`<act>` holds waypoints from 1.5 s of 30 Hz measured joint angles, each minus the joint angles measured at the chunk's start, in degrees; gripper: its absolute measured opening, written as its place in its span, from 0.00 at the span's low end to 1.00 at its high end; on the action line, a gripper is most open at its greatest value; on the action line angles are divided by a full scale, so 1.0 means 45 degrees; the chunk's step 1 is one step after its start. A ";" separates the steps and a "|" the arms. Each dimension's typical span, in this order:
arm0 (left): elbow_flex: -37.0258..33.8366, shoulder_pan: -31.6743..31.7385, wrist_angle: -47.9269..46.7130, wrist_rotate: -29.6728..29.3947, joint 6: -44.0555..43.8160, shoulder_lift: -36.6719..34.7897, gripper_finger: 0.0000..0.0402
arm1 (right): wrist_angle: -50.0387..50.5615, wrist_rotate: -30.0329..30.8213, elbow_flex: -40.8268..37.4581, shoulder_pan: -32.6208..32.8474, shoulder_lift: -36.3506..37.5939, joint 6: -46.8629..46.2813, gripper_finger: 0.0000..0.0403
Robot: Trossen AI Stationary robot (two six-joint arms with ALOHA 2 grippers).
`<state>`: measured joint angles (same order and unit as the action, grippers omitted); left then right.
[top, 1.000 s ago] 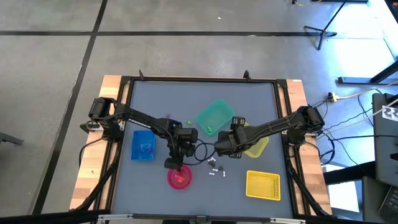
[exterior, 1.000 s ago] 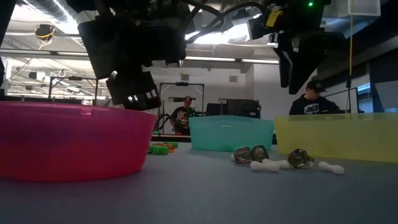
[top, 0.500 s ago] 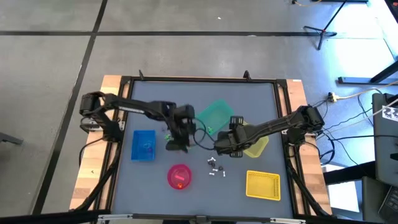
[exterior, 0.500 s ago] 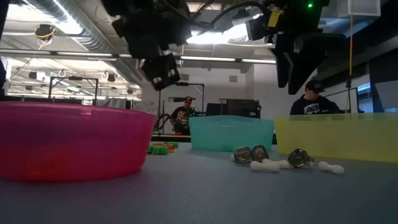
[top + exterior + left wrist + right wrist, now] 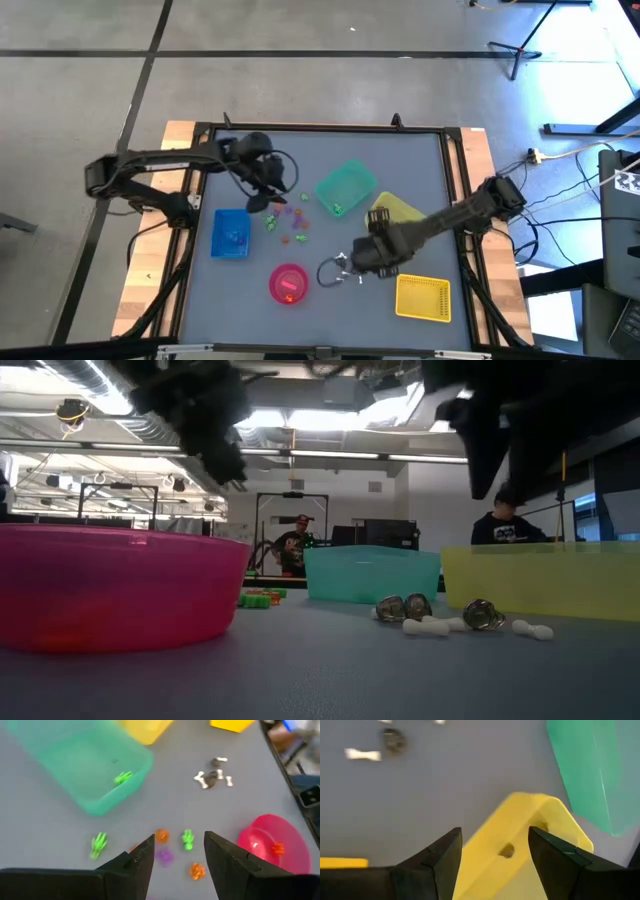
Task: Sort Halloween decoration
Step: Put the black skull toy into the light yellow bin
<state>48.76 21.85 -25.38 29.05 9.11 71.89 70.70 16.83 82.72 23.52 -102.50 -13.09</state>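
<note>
Bare bench [image 5: 400,160] was seen along the far edge.
Left pincer [image 5: 178,851], spread and empty, was held above scattered trinkets [image 5: 288,219]; right pincer [image 5: 495,845], likewise spread, held nothing.

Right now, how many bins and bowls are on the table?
5: blue bin at left, green bin centre-back, pale yellow bin beside it partly under the right arm, yellow basket front right, pink bowl front centre.

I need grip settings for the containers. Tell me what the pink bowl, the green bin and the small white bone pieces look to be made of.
Pink bowl: likely translucent plastic, glossy; light glows through its wall.
Green bin: likely thin, semi-clear plastic with a smooth finish; a green trinket shows inside it.
White bone pieces: probably hard moulded plastic, matte; too small to be sure.
</note>
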 joint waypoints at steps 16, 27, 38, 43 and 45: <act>-0.3479 -0.0487 0.2280 -0.0520 -0.1255 -0.3623 0.39 | -0.4816 0.0161 -0.0924 0.1007 0.0000 -0.1625 0.56; -0.3489 -0.1305 0.2268 -0.1345 -0.1323 -0.3647 0.39 | -0.7152 -0.0449 -0.2759 0.1007 0.0000 -0.2047 0.56; -0.3490 -0.1766 0.2262 -0.1352 -0.1328 -0.3647 0.39 | -0.9793 -0.0890 -0.4231 0.1017 0.0000 -0.2135 0.56; -0.3494 -0.1789 0.2461 -0.1352 -0.1328 -0.3647 0.39 | -0.9964 -0.0890 -0.4500 0.1017 0.0000 -0.2135 0.56; -0.3494 -0.1789 0.2676 -0.1352 -0.1328 -0.3647 0.39 | -1.0283 -0.0895 -0.4676 0.1017 0.0000 -0.2137 0.56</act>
<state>33.04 13.80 -13.34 22.96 3.14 55.48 24.42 12.80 61.68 28.10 -102.50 -22.71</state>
